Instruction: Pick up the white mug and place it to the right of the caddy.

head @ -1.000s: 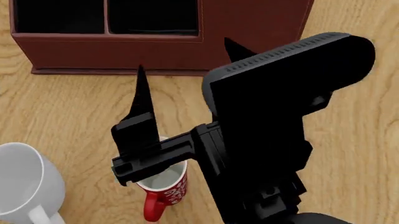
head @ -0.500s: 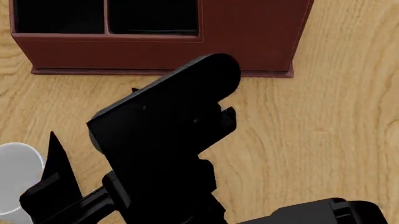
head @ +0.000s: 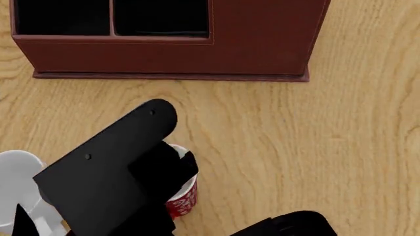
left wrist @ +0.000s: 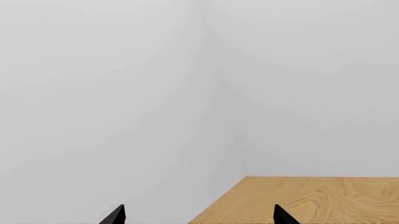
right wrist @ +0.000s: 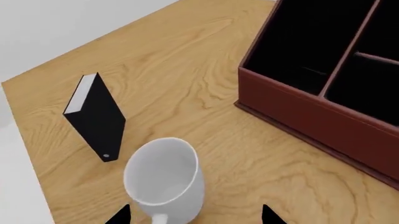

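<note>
White mug [right wrist: 164, 183] unlabelled, upright betw. right gripper [right wrist: 194, 215] tips, apparently spread wide, nothing held; red mug [head: 182, 196] pattern unreadable.

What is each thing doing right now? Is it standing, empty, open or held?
white mug: standing upright, empty, not held.
red mug: upright, mostly hidden behind the arm.
caddy: open on top, visible compartments look empty.
black box: standing on edge, closed.
right gripper: fingers apart, holding nothing.
left gripper: fingers apart, holding nothing.

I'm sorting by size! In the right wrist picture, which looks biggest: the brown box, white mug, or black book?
1. The caddy, though partly cut off.
2. and 3. The white mug and black book-like box look alike; the mug sits nearer.
</note>
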### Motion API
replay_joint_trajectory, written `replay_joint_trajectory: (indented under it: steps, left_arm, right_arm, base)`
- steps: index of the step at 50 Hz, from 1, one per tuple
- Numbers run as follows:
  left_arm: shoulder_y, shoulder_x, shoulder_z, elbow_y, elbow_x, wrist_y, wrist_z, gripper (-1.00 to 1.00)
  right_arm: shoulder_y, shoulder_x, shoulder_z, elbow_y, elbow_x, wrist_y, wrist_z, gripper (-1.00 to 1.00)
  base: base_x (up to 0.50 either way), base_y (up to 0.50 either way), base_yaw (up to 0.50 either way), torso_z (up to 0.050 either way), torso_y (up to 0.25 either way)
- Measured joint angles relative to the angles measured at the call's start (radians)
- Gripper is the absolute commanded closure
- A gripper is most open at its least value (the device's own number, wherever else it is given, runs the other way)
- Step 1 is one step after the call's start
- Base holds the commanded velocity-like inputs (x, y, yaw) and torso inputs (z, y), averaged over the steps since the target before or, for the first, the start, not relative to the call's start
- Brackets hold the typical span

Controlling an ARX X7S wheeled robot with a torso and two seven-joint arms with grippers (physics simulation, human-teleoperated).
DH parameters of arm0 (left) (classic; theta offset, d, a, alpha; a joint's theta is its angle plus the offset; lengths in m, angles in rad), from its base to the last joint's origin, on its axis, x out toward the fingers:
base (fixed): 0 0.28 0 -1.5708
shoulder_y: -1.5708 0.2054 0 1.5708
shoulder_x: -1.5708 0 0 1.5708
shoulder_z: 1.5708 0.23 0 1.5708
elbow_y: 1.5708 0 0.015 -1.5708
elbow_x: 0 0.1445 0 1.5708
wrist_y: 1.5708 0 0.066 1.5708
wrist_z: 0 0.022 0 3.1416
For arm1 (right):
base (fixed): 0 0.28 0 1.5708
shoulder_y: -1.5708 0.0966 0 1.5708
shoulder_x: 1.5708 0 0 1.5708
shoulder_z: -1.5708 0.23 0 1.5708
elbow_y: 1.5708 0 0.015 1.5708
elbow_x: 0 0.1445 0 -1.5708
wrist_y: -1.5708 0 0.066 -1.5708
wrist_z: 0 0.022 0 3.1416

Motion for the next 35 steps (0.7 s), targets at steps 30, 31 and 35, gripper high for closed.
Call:
replay_joint_trajectory:
  steps: [30, 31, 35]
  left_arm:
    - [0.000, 0.038, 0.009, 0.000, 0.010, 0.014, 0.023, -1.00]
    - [0.000, 0.038, 0.011, 0.000, 0.010, 0.015, 0.022, -1.00]
    - [0.000, 0.037, 0.019, 0.000, 0.014, 0.017, 0.019, -1.00]
  right_arm:
    - [0.008, -0.029, -0.181, 0.097, 0.015, -0.055, 0.026, -1.00]
    - [0.009, -0.029, -0.186, 0.101, 0.012, -0.056, 0.025, -1.00]
    - [0.011, -0.032, -0.203, 0.116, 0.001, -0.059, 0.018, -1.00]
  base:
    - [0.00, 0.00, 0.00, 0.000, 0.000]
    - [0.00, 0.00, 0.00, 0.000, 0.000]
    - [0.00, 0.00, 0.00, 0.000, 0.000]
